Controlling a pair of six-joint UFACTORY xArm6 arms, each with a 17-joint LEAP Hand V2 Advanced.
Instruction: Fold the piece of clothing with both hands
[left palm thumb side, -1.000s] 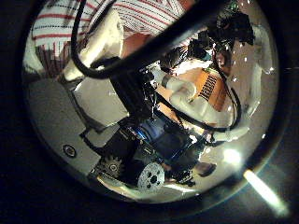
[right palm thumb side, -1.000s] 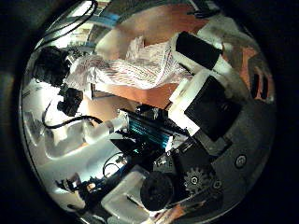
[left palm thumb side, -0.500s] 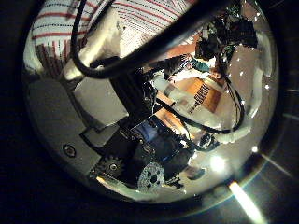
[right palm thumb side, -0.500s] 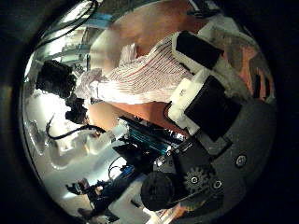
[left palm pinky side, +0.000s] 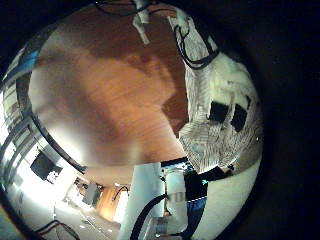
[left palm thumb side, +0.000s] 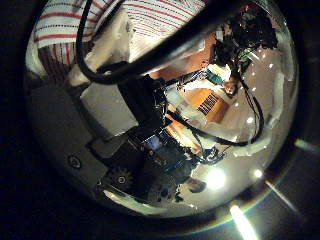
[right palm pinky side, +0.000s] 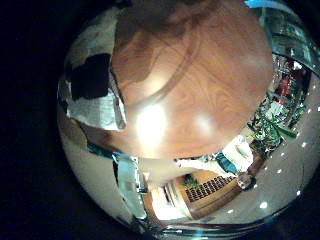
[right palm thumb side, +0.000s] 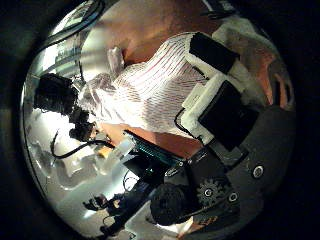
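Note:
The piece of clothing is a striped cloth (right palm thumb side: 150, 90). In the right thumb side palm view it stretches from my right hand's fingers (right palm thumb side: 215, 55), curled on one end, towards another hand (right palm thumb side: 60, 100) at its far end. The right little finger side palm view shows the cloth (right palm pinky side: 90, 45) under a finger (right palm pinky side: 95, 75), hanging over the wooden table (right palm pinky side: 190, 70). In the left thumb side palm view my left hand's fingers (left palm thumb side: 105, 50) pinch the cloth (left palm thumb side: 150, 15). The left little finger side palm view shows the cloth (left palm pinky side: 215, 145) bunched round the fingers (left palm pinky side: 225, 110), above the table (left palm pinky side: 110, 90).
Room furniture and screens (left palm pinky side: 45, 165) lie beyond the table's edge in the left little finger side palm view. Plants (right palm pinky side: 270, 120) stand past the table in the right little finger side palm view.
In the right thumb side palm view the cloth has spread from a bunched strip into a wider sheet and fills more of the picture. The left hand keeps its hold; its view has shifted.

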